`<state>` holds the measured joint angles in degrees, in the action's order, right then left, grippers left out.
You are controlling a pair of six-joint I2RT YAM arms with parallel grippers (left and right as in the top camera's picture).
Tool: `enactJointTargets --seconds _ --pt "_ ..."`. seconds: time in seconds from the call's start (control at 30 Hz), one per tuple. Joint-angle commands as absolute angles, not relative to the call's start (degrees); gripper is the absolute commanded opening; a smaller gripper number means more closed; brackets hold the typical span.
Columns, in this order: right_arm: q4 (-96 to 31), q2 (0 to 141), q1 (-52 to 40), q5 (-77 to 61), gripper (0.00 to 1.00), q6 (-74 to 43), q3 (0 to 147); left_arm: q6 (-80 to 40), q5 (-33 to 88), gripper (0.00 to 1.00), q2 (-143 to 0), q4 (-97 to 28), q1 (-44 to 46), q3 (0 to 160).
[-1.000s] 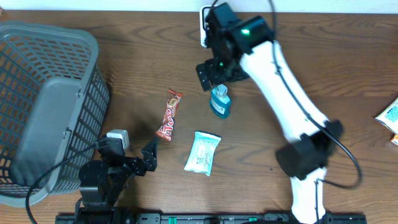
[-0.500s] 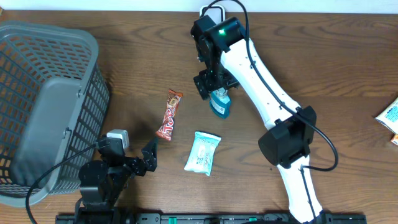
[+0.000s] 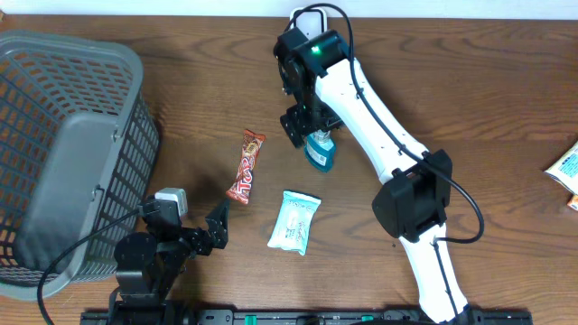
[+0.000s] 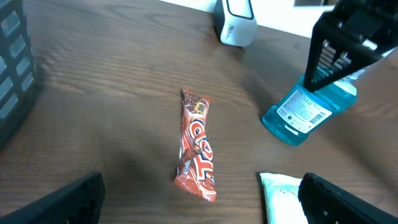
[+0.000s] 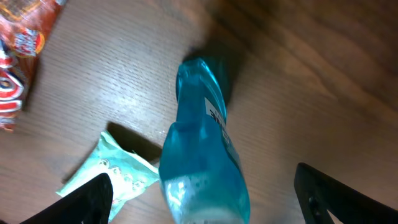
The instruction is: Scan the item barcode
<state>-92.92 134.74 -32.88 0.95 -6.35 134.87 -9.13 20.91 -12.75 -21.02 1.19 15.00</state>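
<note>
The right tool (image 5: pixel 202 180) was spread wide, with the blue bottle (image 5: pixel 198 112) between its 2 fingers (image 5: pixel 87 202). The left tool (image 4: pixel 202 182) was spread wide too, with the red candy bar (image 4: pixel 196 146) just ahead of it on the surface (image 4: pixel 93 93).

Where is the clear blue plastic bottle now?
Overhead, the blue bottle is mid-table beneath the right gripper, right of the red candy bar, beyond the pale-green packet.
</note>
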Motion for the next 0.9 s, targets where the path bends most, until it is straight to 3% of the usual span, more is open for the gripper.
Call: enactJointTargets --seconds 0.0,0.23,0.57,0.87 --pt "-92.29 135.04 -33.34 1.39 0.87 -5.39 131.33 -8.60 21.43 0.99 -12.51 -20.97 1.32 15.20" --pt "-91.15 135.04 -33.63 1.39 0.68 -5.06 127.20 -8.62 21.43 0.99 -12.51 -20.97 1.32 15.20" --pt "-90.43 135.04 -33.21 1.39 0.30 -4.45 127.24 -8.60 21.43 0.99 -12.51 -20.97 1.32 15.20" --pt "-90.00 135.04 -32.80 -1.43 0.16 -2.33 127.24 -8.60 21.43 0.99 -12.51 -20.97 1.32 15.20"
